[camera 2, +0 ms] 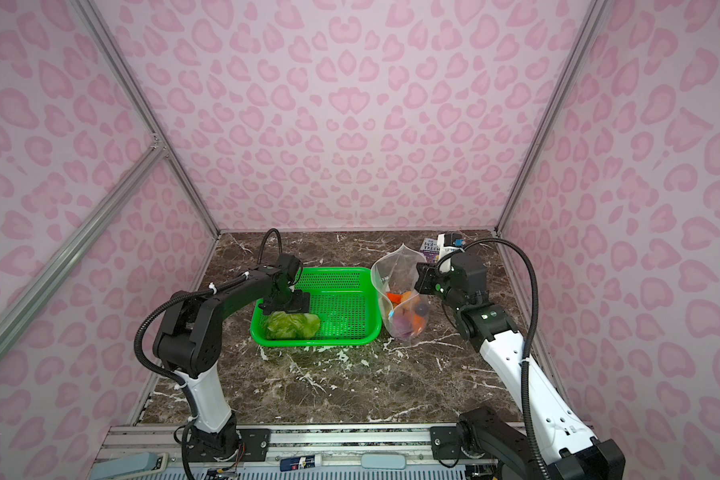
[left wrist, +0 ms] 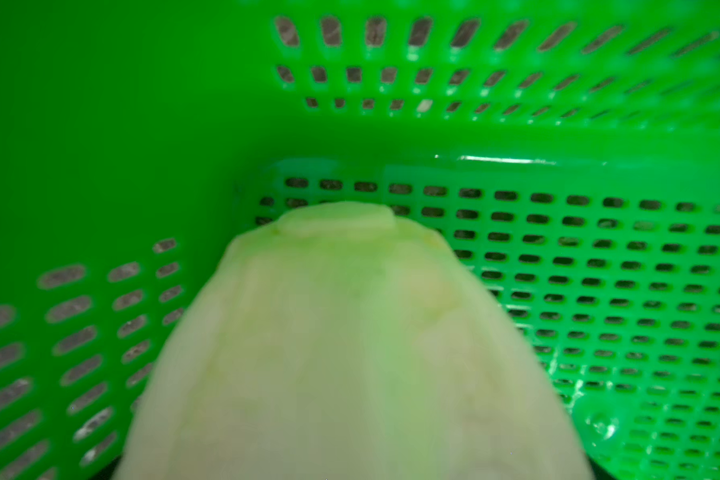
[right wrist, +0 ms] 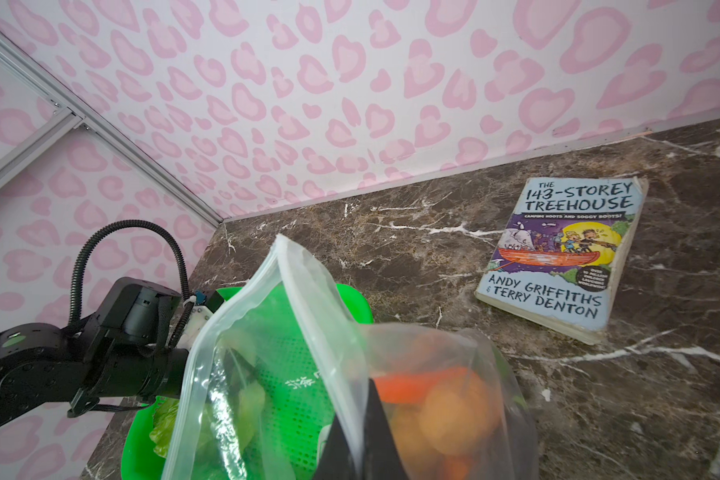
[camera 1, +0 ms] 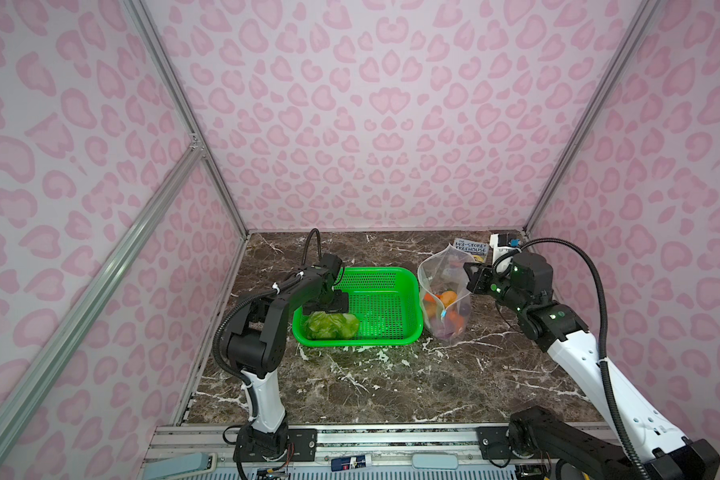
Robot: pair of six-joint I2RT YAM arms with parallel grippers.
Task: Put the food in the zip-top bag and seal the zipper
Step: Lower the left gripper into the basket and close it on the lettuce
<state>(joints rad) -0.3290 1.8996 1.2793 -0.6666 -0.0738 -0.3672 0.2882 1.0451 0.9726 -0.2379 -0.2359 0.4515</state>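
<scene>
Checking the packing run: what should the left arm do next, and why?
Probably close the left gripper on the cabbage: it's the only food in the green basket, the jaws stand open at it, and the right gripper holds the zip-top bag up.

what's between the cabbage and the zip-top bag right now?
Only the bare mesh floor of the green basket and its right wall separate the cabbage from the zip-top bag. This shows in both top views.

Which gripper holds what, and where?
Right gripper is shut on the zip-top bag, pinching one lip of its open mouth. Left gripper is open over the cabbage, holding nothing.
</scene>
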